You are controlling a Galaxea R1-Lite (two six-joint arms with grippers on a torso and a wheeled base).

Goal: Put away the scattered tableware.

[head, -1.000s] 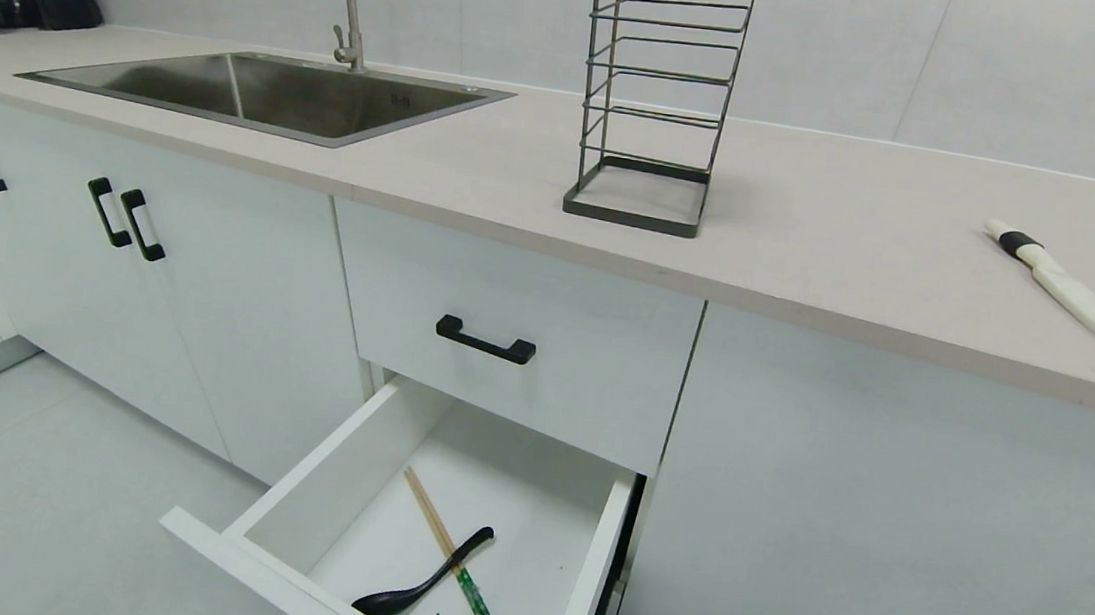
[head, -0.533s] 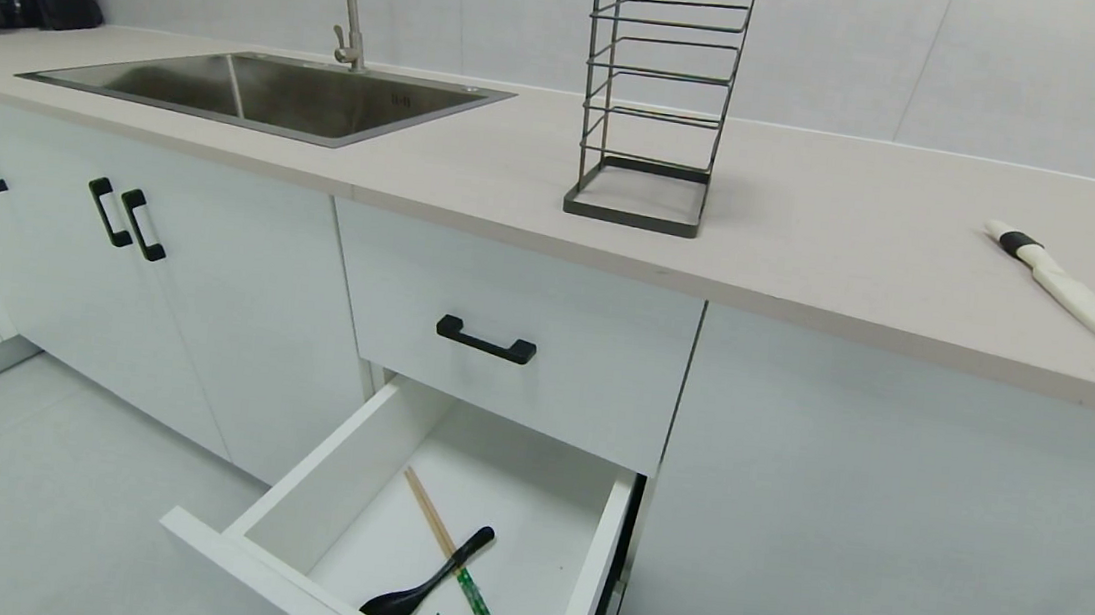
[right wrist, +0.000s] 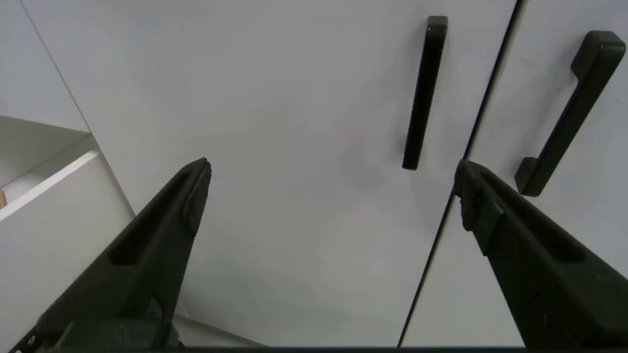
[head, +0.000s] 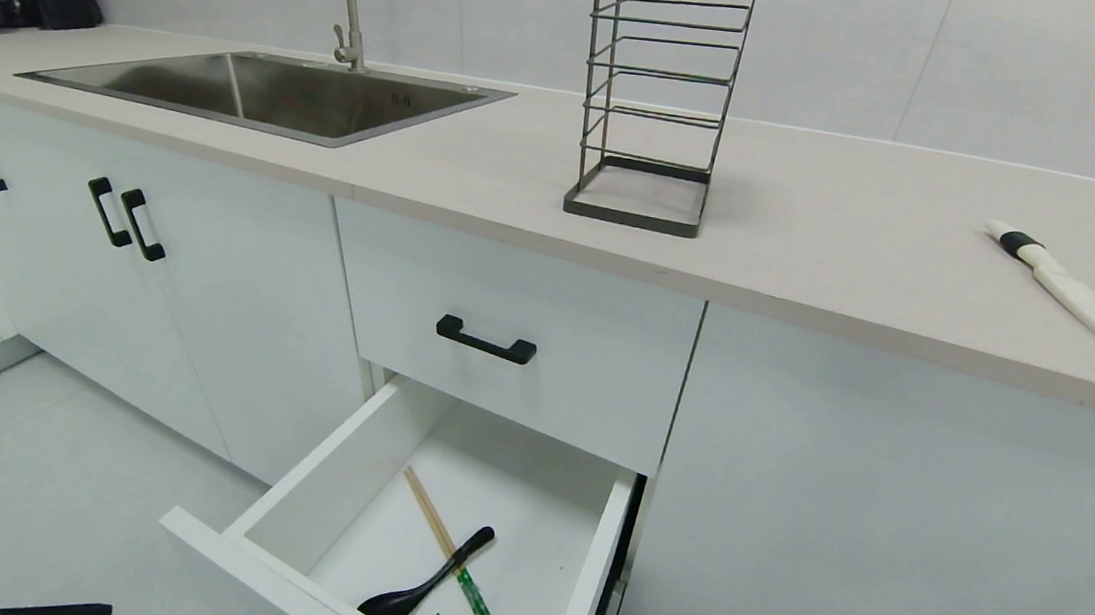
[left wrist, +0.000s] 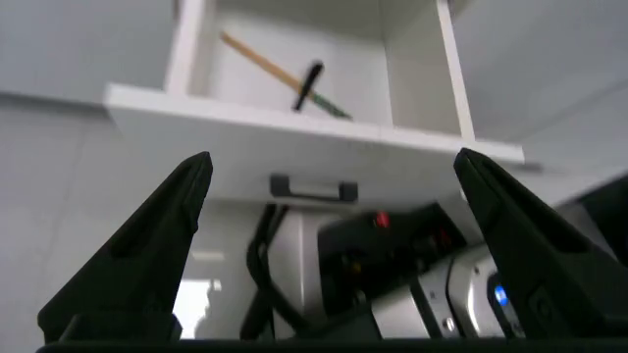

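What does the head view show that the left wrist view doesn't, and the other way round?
Head view, not the left wrist view: the countertop with the sink, the wire rack and the white knife, plus a closed drawer under the counter.
Left wrist view, not the head view: the black handle on the open drawer's front.
Both: the open drawer, holding the black spoon crossing the chopsticks.
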